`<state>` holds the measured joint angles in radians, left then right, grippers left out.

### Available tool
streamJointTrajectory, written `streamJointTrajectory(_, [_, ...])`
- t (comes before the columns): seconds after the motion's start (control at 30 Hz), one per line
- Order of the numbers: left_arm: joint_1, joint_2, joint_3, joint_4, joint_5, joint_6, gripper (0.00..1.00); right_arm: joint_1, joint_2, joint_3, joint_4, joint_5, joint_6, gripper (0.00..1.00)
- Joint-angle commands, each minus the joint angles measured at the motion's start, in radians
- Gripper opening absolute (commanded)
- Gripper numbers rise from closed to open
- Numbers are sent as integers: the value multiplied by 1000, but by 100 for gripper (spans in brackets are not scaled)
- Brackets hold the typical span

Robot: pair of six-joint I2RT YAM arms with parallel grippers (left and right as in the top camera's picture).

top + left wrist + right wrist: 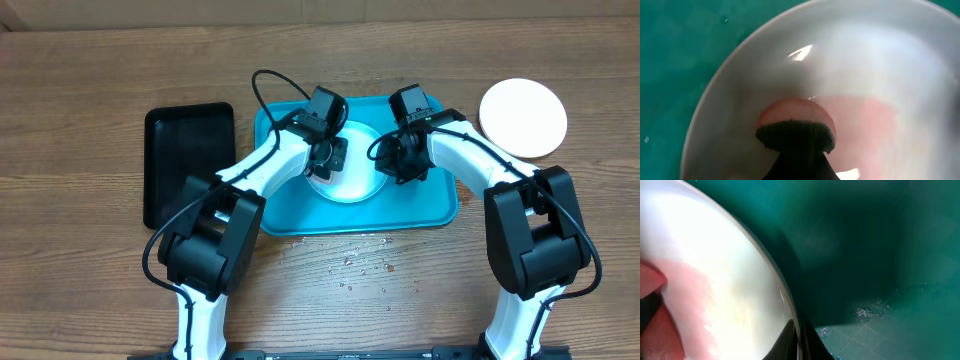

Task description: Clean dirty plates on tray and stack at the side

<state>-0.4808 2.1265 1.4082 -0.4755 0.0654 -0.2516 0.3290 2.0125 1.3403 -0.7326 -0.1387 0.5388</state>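
My left gripper (325,165) with its sponge (795,135) and my right gripper (388,165), pinching the rim, crowd the smeared plate (352,182) in the tray (430,205). A black tray (185,160) blocks the left, a white plate (522,117) the right. The bench (100,70) behind is open.

Robot lab (two arms (268,165) on wood-grain table (80,60)).
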Motion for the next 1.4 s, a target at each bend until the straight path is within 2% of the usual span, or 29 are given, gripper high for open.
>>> streamJointTrajectory(0.0, [-20, 208, -164, -34, 66, 13, 4, 10, 13, 0, 21, 3, 16, 4])
streamJointTrajectory(0.47, [-129, 208, -164, -57, -16, 189, 4, 10, 13, 0, 23, 3, 16, 4])
streamJointTrajectory(0.77, [-100, 208, -164, -144, -193, 192, 4, 10, 13, 0, 23, 2, 16, 4])
streamJointTrajectory(1.0, [-31, 208, -164, -129, -233, 158, 4, 10, 13, 0, 26, 3, 16, 4])
streamJointTrajectory(1.37, [68, 208, -164, -40, -205, 132, 4, 10, 13, 0, 32, 3, 16, 4])
